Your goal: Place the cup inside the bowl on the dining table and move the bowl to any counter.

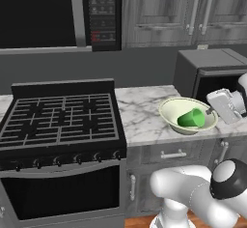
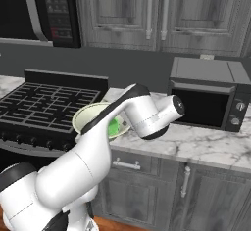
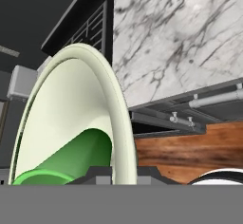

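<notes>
Cup (image 1: 192, 118) lay inside bowl (image 1: 187, 115), centre-right of frame, bowl at or just above the counter (image 1: 140, 111). Gripper (image 1: 212, 112) pinched narrow on bowl's rim; release left.

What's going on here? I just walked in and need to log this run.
The robot arm's gripper is shut on the rim of the bowl, which has the green cup lying on its side inside it. The bowl is on or just above the marble counter, between the stove and the black microwave; it looks slightly tilted, so whether it rests fully on the counter is hard to tell. The cup is already in the bowl and the bowl has reached a counter.
</notes>
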Robot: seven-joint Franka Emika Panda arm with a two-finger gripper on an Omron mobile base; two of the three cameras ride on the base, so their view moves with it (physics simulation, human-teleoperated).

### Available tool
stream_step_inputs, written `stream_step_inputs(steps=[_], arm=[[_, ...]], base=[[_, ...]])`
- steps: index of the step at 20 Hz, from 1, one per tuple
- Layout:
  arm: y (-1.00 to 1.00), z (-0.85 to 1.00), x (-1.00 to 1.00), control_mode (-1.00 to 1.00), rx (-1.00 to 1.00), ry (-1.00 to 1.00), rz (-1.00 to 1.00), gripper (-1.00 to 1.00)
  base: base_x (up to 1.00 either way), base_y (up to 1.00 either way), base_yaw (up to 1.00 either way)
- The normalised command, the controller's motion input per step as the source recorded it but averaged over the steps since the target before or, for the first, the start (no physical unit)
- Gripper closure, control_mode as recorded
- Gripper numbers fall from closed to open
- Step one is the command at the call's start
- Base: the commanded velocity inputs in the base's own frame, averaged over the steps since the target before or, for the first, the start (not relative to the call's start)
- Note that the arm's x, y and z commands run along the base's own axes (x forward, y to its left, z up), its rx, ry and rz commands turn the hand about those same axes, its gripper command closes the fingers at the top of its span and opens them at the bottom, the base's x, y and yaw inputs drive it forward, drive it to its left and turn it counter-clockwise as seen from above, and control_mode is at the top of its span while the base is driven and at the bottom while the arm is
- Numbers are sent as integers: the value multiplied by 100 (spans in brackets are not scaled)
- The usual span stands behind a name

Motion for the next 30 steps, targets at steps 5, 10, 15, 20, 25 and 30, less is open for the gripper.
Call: stream_step_inputs(steps=[5,10,15,20,25,30], arm=[[1,-10,0,-100,3,0,0,100],[13,-25,0,-100,5,0,0,100],[27,-1,0,-100,0,5,0,100],[25,0,1,-100,0,7,0,100],[22,0,1,-100,-3,1,0,100],[0,0,0,-100,-1,-3,0,100]], base=[[0,0,0],[0,0,0],[0,0,0],[0,0,0],[0,0,0],[0,0,0]])
